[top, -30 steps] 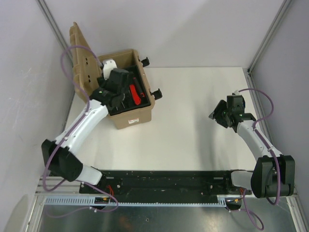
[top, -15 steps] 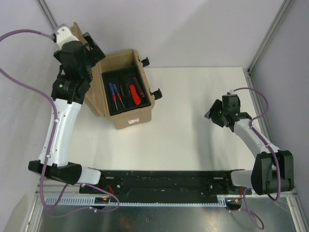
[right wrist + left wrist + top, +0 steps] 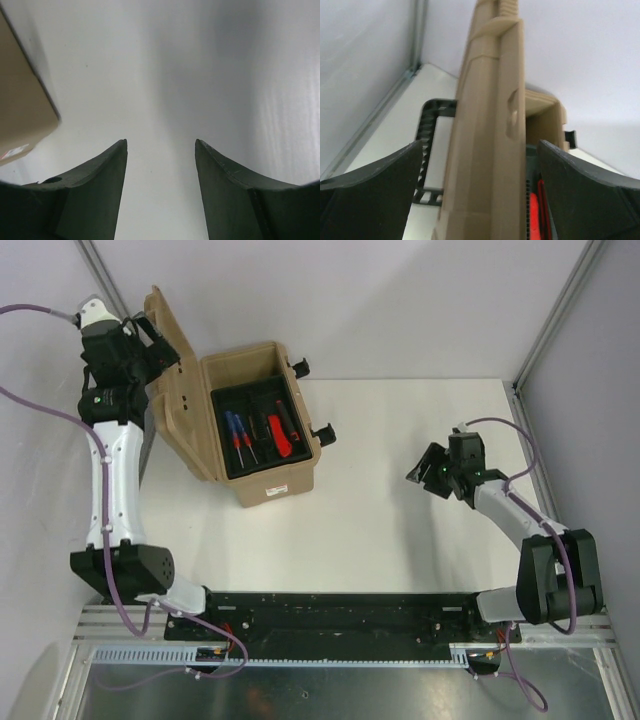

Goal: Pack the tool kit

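Right hand: low over the bare white surface, well apart from the box. Its fingers are parted and nothing is held.

Large tan plastic toolbox: set on the far-left part of the surface. Small hand tools are seen laid in its black inner tray: two blue-and-red screwdrivers, a red-handled tool, and dark pieces between them that cannot be made out. No loose tools are seen outside the box, so the loading is judged done.

Tan lid: stood upright on the box's left side. Black latches are undone.

Left hand: farthest out, fingers spread wide either side of the lid's top edge and not clamped on it.

Left to do, by judgement: lid swung down, latches fastened.
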`<control>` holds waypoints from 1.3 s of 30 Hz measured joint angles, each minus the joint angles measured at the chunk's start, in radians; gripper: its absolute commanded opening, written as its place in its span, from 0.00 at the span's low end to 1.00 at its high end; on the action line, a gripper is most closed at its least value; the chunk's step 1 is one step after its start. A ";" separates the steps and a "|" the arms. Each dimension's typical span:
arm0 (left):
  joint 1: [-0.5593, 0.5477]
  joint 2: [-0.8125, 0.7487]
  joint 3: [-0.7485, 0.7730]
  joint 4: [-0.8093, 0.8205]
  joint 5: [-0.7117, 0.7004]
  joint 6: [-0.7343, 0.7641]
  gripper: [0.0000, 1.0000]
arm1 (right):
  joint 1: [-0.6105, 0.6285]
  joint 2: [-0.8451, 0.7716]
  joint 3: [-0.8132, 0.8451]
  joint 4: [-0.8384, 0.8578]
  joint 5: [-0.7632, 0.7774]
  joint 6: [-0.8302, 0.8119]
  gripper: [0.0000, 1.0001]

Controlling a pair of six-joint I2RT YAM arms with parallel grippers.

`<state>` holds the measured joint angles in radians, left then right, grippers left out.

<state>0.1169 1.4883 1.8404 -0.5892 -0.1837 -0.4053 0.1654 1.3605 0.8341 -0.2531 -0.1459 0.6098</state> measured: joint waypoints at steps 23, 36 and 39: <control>0.041 0.036 -0.004 0.071 0.326 0.206 0.32 | 0.088 0.131 0.056 0.094 -0.116 -0.010 0.61; 0.043 -0.028 -0.103 0.161 0.326 0.222 0.23 | 0.241 0.290 0.316 0.387 -0.346 0.007 0.61; 0.045 -0.038 -0.113 0.162 0.326 0.222 0.23 | 0.274 0.325 0.380 0.422 -0.363 0.002 0.59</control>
<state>0.1616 1.4506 1.7279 -0.4274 0.1421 -0.1829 0.4389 1.6852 1.2144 0.1684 -0.5091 0.6113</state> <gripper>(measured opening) 0.310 0.611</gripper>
